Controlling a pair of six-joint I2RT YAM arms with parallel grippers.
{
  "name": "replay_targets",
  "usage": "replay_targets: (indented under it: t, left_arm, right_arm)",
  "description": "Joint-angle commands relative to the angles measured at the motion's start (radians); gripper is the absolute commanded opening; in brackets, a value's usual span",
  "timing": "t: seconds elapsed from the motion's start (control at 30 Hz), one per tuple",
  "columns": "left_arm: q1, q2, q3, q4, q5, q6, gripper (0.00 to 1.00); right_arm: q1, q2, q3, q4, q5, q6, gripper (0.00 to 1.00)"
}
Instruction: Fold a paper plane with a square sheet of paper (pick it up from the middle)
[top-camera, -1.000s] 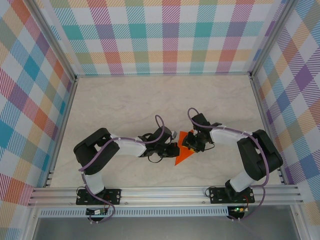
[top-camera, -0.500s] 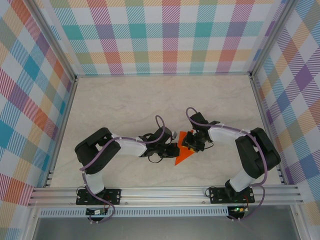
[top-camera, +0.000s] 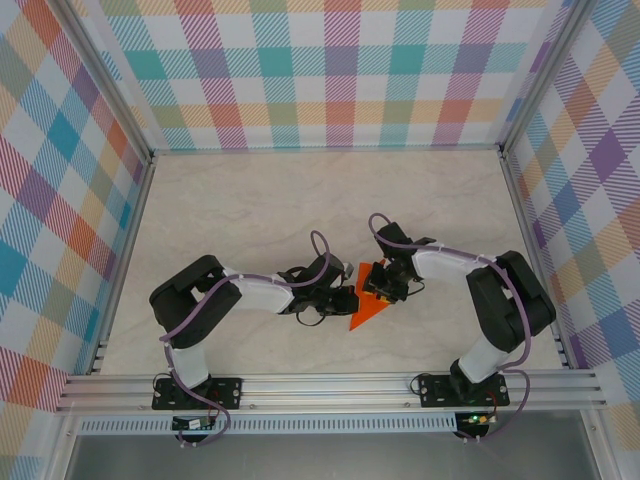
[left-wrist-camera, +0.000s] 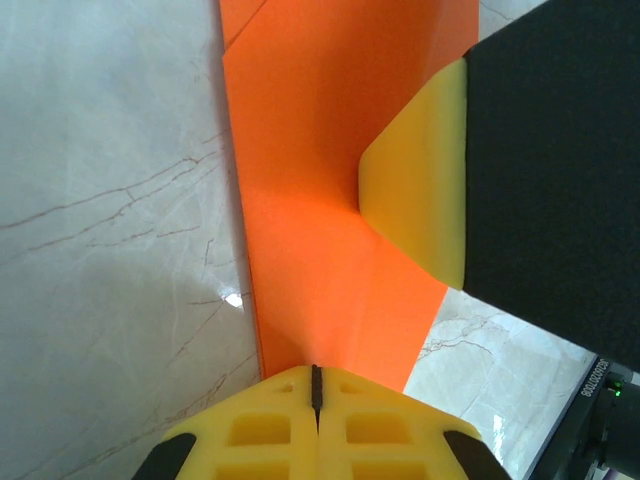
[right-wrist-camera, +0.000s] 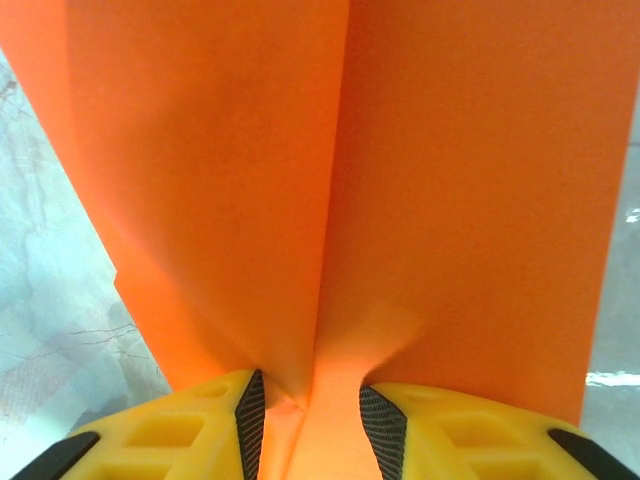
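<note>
Left gripper (left-wrist-camera: 315, 385) pinched shut on orange paper (left-wrist-camera: 320, 200) edge, right gripper (right-wrist-camera: 310, 400) straddling centre crease; thin, floppy stuff, grip near folds.

Both arms (top-camera: 300, 285) crowd the paper plane (top-camera: 366, 308); table (top-camera: 250, 200) beyond lies open

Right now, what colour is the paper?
Bright orange paper, plain and unmarked, clearest in the right wrist view.
</note>
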Motion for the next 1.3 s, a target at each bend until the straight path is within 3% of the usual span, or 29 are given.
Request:
replay_targets:
  t: [0.0,0.67,1.1,1.27]
  left_arm:
    - [0.017,0.004,0.009,-0.045,-0.021,0.013,0.02]
    - [0.017,0.035,-0.006,-0.149,-0.04,0.011,0.0]
    - [0.016,0.063,0.022,-0.195,-0.016,0.081,0.0]
    - [0.017,0.07,0.037,-0.23,-0.015,0.12,0.0]
  right_arm:
    - [0.011,0.139,-0.074,-0.009,0.134,-0.001,0.38]
    - [0.015,0.052,-0.026,-0.06,0.092,-0.011,0.39]
    - [0.015,-0.059,0.015,-0.125,0.074,-0.017,0.39]
    - [0.013,-0.174,0.012,-0.12,0.074,-0.024,0.4]
